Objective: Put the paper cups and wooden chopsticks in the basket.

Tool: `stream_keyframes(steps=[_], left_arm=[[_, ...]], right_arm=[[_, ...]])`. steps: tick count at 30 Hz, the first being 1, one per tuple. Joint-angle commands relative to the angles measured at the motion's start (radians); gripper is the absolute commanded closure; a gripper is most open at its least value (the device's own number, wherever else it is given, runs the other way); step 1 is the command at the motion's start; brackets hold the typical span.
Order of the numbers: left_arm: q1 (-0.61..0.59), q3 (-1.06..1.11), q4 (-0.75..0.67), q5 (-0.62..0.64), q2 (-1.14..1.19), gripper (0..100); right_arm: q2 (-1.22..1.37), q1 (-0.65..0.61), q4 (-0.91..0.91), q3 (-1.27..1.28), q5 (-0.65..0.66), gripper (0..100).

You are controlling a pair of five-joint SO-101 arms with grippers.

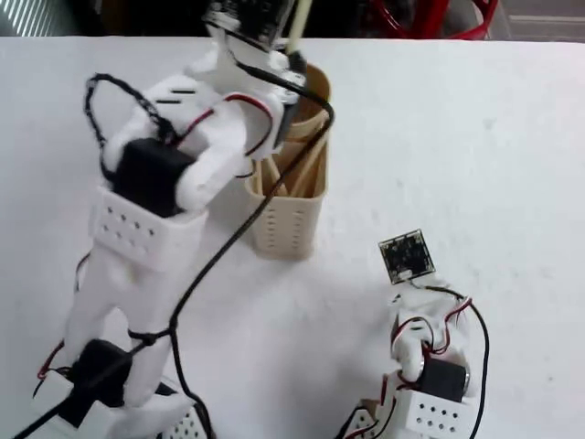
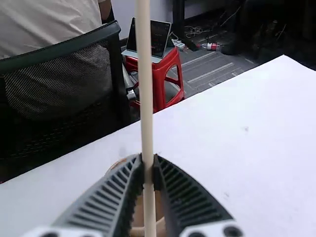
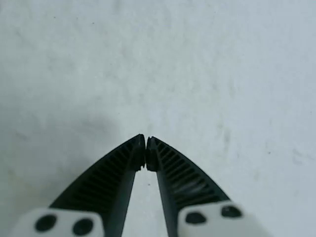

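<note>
A cream slotted basket point(image 1: 285, 218) stands mid-table with a brown paper cup point(image 1: 317, 84) at its far end and wooden chopsticks point(image 1: 304, 165) leaning inside. My left gripper point(image 1: 294, 62) hangs over the basket's far end, shut on one pale wooden chopstick point(image 1: 298, 20) held upright. In the left wrist view that chopstick point(image 2: 145, 74) rises straight from between the shut jaws of the left gripper point(image 2: 148, 161), with white table behind. My right gripper point(image 3: 145, 143) is shut on nothing, close above the bare white table point(image 3: 207, 74).
The right arm point(image 1: 422, 358) sits folded at the table's front right. A black cable point(image 1: 239, 229) runs across the basket's near side. Beyond the table's far edge stand a black mesh chair point(image 2: 64, 94) and a red stool point(image 2: 160, 74).
</note>
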Motion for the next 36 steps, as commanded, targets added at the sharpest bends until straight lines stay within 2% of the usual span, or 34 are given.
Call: stream_keyframes(steps=[1,6,10,18,20,23,31,33,36], left_arm=[[0.030,0.061,-0.112,0.011,-0.041,98],[0.028,0.190,-0.176,0.038,-0.054,98],[0.031,0.351,-0.253,-0.011,-0.174,98],[0.004,0.962,-0.638,-0.020,-0.515,97],[-0.002,1.074,-0.694,-0.018,-0.579,93],[-0.008,1.145,-0.706,-0.014,-0.638,87],[-0.027,1.162,-0.704,-0.015,-0.651,87],[-0.073,1.158,-0.704,-0.012,-0.651,87],[-0.220,1.158,-0.675,0.000,-0.647,87]], right_arm=[[-0.002,0.004,-0.002,0.009,0.000,98.1],[-0.002,0.004,-0.002,0.009,0.000,98.1],[-0.002,0.004,-0.002,0.009,0.000,98.1],[-0.002,0.004,-0.002,0.009,0.000,98.1],[-0.002,0.004,-0.002,0.009,0.000,98.1],[-0.002,0.004,-0.002,0.009,0.000,98.1],[-0.002,0.004,-0.002,0.009,0.000,98.1],[-0.002,0.004,-0.002,0.009,0.000,98.1],[-0.002,0.004,-0.002,0.009,0.000,98.1]])
